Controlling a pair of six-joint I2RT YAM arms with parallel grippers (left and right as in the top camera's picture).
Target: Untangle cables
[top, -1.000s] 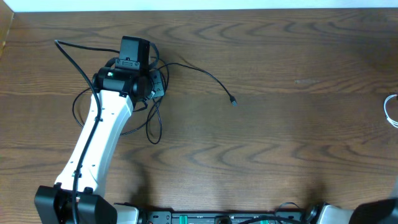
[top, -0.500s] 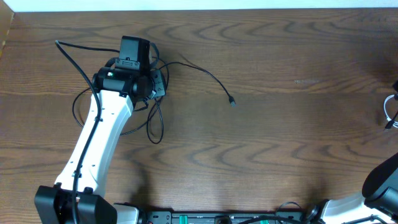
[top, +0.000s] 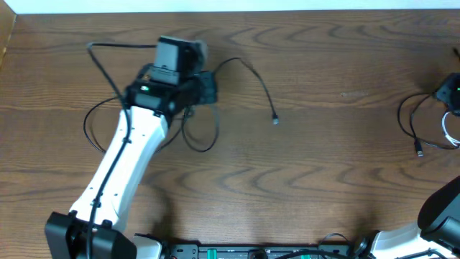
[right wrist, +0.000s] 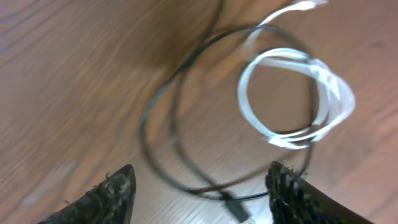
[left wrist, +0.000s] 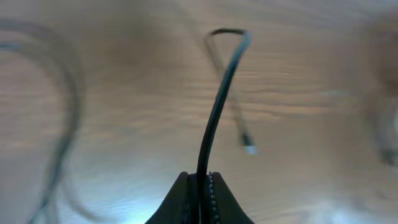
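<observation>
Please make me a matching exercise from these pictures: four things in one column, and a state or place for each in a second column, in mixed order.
Things:
1. left gripper
2. right gripper
3. white cable
4. plug

States:
A. open
B. coiled in loops
C. shut on a black cable
D. lying loose near the middle of the table

Pairs: 1-C, 2-A, 3-B, 4-D

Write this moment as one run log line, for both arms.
left fingers: shut on black cable | right fingers: open near white cable
</observation>
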